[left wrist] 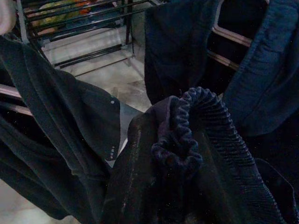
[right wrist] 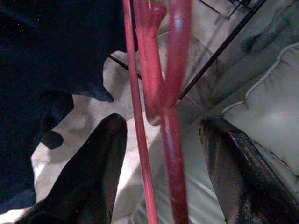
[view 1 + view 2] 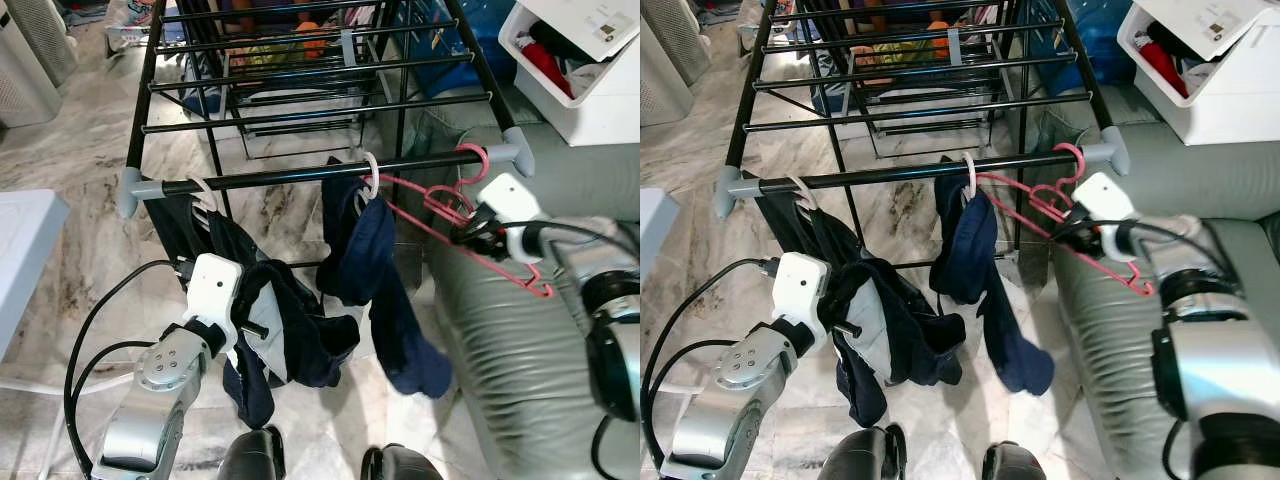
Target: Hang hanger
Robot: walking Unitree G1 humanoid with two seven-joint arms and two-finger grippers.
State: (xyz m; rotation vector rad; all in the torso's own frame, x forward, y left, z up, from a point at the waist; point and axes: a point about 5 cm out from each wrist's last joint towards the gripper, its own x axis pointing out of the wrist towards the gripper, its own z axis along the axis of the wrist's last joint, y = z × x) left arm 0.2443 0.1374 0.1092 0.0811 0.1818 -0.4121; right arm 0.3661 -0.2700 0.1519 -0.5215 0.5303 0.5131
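A pink hanger hangs empty by its hook on the right end of the drying rack's front bar. My right gripper is open beside it, and the pink wires run between its fingers without being clamped. On the same bar, a white hanger carries navy trousers. Further left, a second white hanger holds a navy garment. My left gripper is shut on a separate navy garment, with its ribbed cuff bunched between the fingers.
A grey-green sofa stands right under the right arm. A white box of clothes sits behind it. More black rack bars lie beyond the front bar. A white unit is at the left on the marble floor.
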